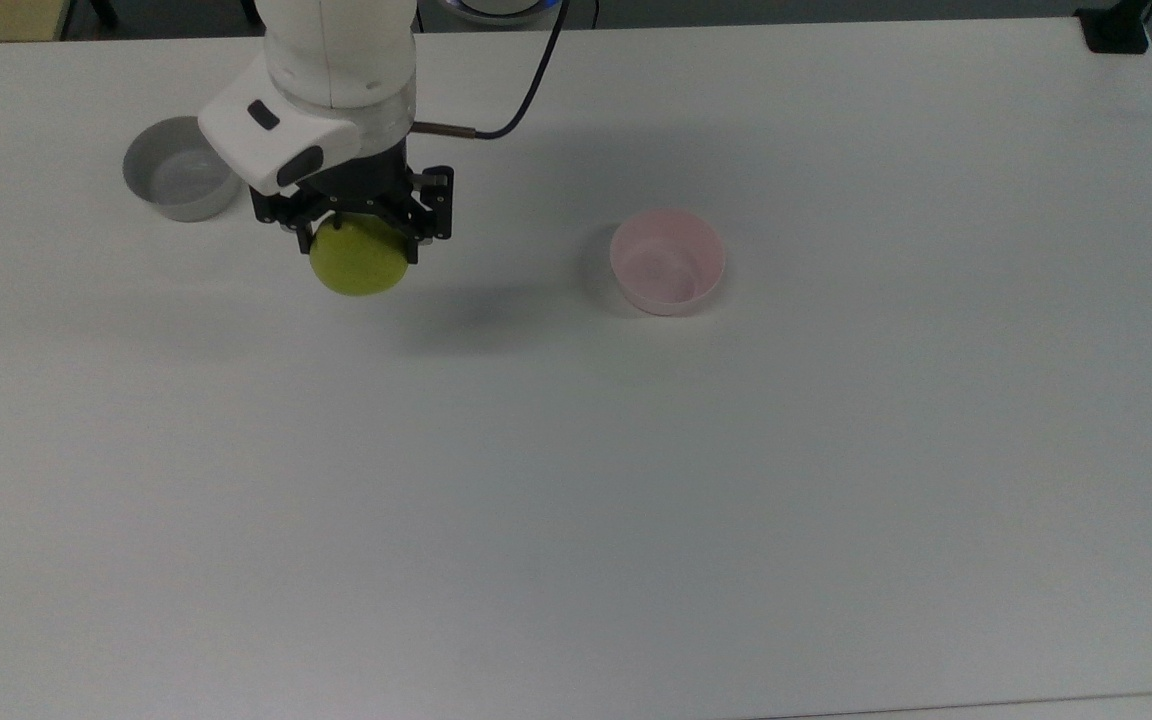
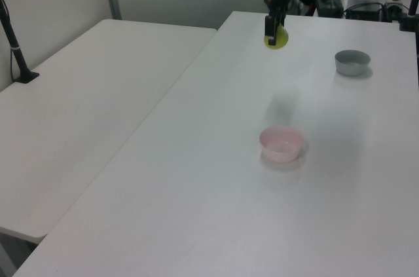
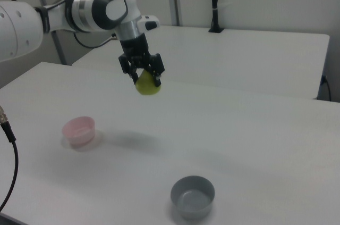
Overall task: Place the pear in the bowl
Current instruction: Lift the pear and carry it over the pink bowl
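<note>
My gripper (image 1: pixel 361 232) (image 2: pixel 272 31) (image 3: pixel 145 77) is shut on the yellow-green pear (image 1: pixel 359 262) (image 2: pixel 277 38) (image 3: pixel 147 86), which hangs high above the white table. The pale pink bowl (image 1: pixel 667 261) (image 2: pixel 282 144) (image 3: pixel 78 130) stands empty on the table, well to the right of the pear in the top view. In the right view the bowl lies below and to the left of the held pear. The pear's shadow falls on the table between the gripper and the bowl in the top view.
A grey bowl (image 1: pixel 180 167) (image 2: pixel 352 62) (image 3: pixel 193 197) stands empty near the top view's left, close beside the arm's white wrist (image 1: pixel 316 90). A black cable (image 1: pixel 526 90) trails from the wrist. A second white table (image 2: pixel 85 93) adjoins on the left view's left.
</note>
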Robot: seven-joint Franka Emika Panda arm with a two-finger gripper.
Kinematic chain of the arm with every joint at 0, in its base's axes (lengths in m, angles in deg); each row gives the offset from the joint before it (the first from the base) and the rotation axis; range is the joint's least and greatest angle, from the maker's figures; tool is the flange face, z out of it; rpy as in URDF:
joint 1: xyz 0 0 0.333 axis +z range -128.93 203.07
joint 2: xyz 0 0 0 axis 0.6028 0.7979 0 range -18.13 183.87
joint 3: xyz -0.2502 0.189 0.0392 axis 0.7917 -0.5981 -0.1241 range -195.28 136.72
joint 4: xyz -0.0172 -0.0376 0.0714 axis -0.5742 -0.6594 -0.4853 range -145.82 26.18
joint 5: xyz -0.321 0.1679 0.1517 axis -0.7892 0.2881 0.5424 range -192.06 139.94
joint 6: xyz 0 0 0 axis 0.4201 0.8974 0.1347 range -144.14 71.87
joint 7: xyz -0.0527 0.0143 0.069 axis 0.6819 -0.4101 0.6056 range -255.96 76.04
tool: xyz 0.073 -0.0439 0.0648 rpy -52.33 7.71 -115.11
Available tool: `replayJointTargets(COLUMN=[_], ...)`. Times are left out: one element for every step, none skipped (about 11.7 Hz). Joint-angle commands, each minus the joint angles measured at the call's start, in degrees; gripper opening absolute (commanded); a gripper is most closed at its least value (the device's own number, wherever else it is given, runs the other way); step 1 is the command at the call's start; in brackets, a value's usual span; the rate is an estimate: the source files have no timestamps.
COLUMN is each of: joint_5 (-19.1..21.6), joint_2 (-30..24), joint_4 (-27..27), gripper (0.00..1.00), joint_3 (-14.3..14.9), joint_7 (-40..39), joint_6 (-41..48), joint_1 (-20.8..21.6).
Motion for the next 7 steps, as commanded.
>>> replayJointTargets(joint_5=[3.3,3.5,3.5,3.4,3.3,3.1,2.8], joint_2=[-2.9,-3.6,-4.0,-4.5,-4.8,-5.2,-6.1], joint_4=[2.4,2.4,2.3,1.9,1.7,0.9,0.0], gripper=[0.42,0.42,0.42,0.42,0.42,0.42,0.42], joint_3=[0.0,-0.2,-0.5,-2.1,-5.4,-7.8,-10.4], joint_7=[-2.7,-2.6,-2.4,-2.0,-1.3,1.5,3.6], joint_6=[4.9,4.9,4.9,4.9,5.0,5.0,5.0], joint_1=[-0.3,-0.2,0.3,0.7,0.6,0.7,0.8])
